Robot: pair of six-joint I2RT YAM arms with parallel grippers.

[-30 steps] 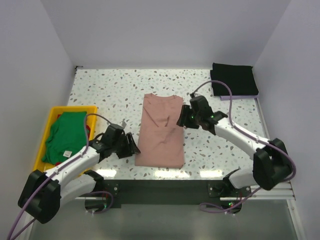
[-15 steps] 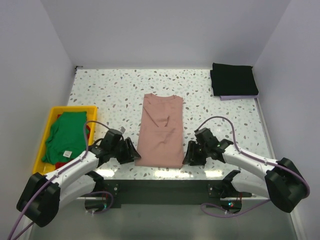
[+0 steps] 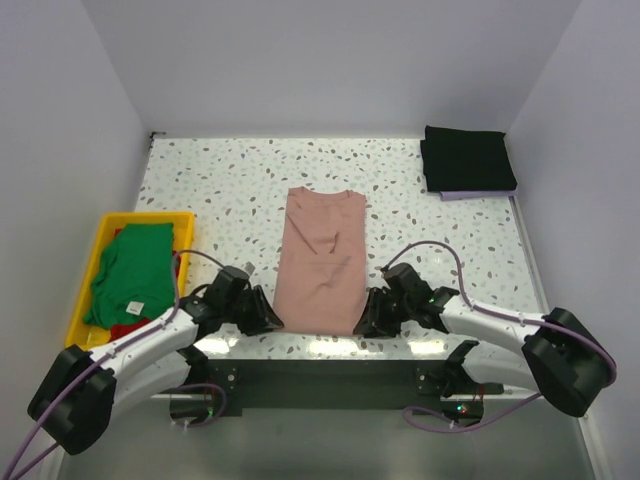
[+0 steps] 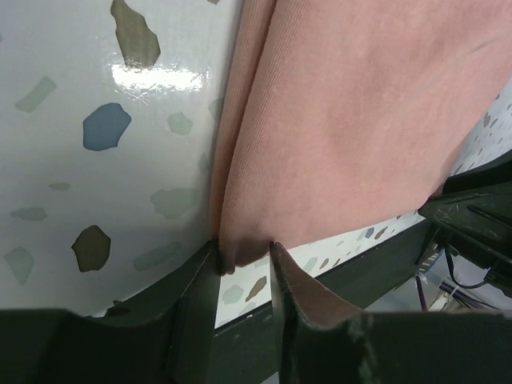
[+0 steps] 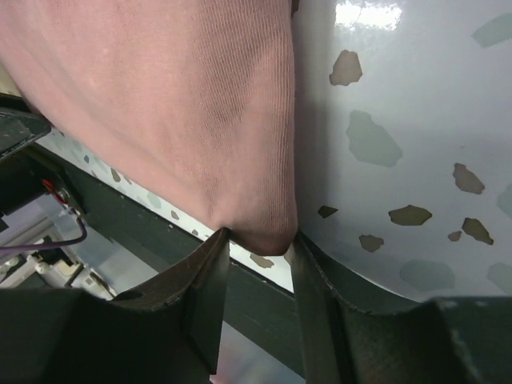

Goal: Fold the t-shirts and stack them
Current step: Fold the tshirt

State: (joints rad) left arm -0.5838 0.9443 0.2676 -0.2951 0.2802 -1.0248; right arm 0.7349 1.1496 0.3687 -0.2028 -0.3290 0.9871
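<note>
Pink t-shirt (image 3: 322, 262) lies folded into a long strip in the middle of the speckled table (image 3: 220, 190), hem at the near edge. Left gripper (image 4: 242, 256) and right gripper (image 5: 260, 238) are each nearly closed, pinching a bottom corner. Green shirt (image 3: 135, 270) in the yellow bin (image 3: 150, 216) and the black folded stack (image 3: 468, 158) sit well apart from it.

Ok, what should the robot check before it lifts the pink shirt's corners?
1. Left tool straddles the pink cotton t-shirt's near-left corner: ok.
2. Right tool straddles its near-right corner: ok.
3. Both tools pinching firmly: cannot tell.
4. T-shirt lies flat on the speckled table: ok.
5. Folded black shirt pile sits apart from it: ok.
</note>
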